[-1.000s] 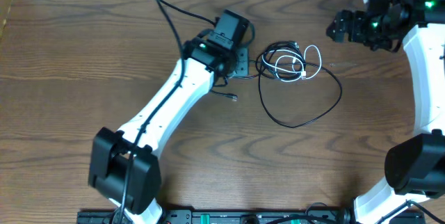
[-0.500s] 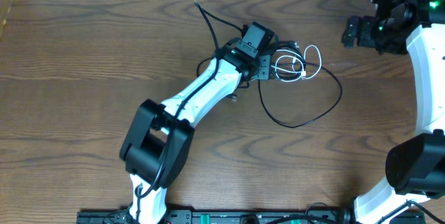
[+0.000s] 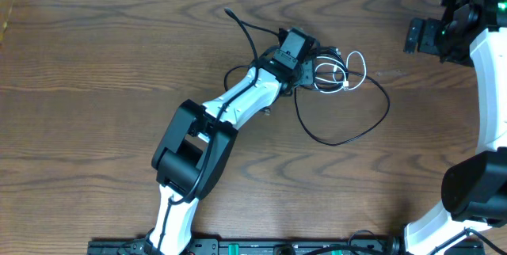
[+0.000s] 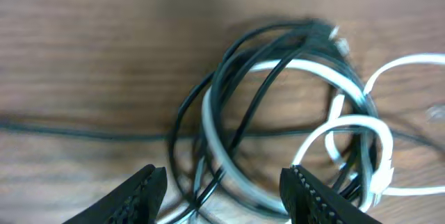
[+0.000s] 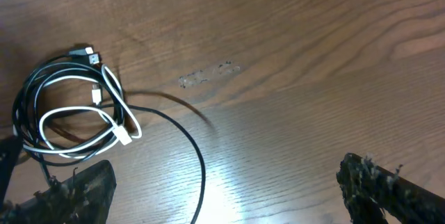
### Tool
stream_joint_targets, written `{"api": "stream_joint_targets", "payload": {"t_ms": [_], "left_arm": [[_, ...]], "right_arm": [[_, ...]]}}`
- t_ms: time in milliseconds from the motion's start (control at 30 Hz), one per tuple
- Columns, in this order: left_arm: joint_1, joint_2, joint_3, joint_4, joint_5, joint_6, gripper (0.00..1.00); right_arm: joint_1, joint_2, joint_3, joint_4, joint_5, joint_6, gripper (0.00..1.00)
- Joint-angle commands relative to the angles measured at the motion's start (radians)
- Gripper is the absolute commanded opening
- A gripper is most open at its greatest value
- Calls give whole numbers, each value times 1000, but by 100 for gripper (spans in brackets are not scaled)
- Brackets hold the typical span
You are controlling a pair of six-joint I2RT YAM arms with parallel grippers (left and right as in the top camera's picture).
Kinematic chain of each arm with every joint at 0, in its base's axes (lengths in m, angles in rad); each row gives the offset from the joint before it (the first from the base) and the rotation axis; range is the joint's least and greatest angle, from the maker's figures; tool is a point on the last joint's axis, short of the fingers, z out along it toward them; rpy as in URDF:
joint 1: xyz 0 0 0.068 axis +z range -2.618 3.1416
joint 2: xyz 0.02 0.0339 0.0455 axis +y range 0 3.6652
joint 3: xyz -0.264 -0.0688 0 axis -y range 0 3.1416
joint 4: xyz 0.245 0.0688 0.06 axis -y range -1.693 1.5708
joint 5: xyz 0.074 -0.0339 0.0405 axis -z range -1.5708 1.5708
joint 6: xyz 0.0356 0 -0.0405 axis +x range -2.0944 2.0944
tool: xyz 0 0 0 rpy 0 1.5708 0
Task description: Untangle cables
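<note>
Our left tool [image 4: 222, 186] hovered half open, holding nothing, over the coiled thin black cable [image 3: 341, 142] and thin white cable [image 4: 299, 64] on the brown wooden tabletop [image 3: 95, 65]. The right tool [image 5: 229, 189] was wide and empty. We should pinch one white strand only.

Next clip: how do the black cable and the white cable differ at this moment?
Colour: the black cable is dark, the white cable pale. Spread: the black cable leaves the bundle in a wide loop across the table; the white cable stays in small coils inside it. Thickness: the white cable looks slightly thicker than the black cable. Both are interlaced in one bundle on the table.
</note>
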Motion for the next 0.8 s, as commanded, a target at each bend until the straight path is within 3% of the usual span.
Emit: {"api": "stream_joint_targets", "payload": {"t_ms": [0, 633, 767], "left_arm": [[1, 30, 8, 28, 21, -19, 58], [-58, 109, 8, 143, 27, -19, 57], [-58, 117, 8, 142, 27, -19, 51]], "right_arm": [[-1, 2, 11, -4, 13, 17, 99], [-1, 4, 11, -13, 5, 16, 99], [-1, 5, 11, -12, 5, 16, 99]]}}
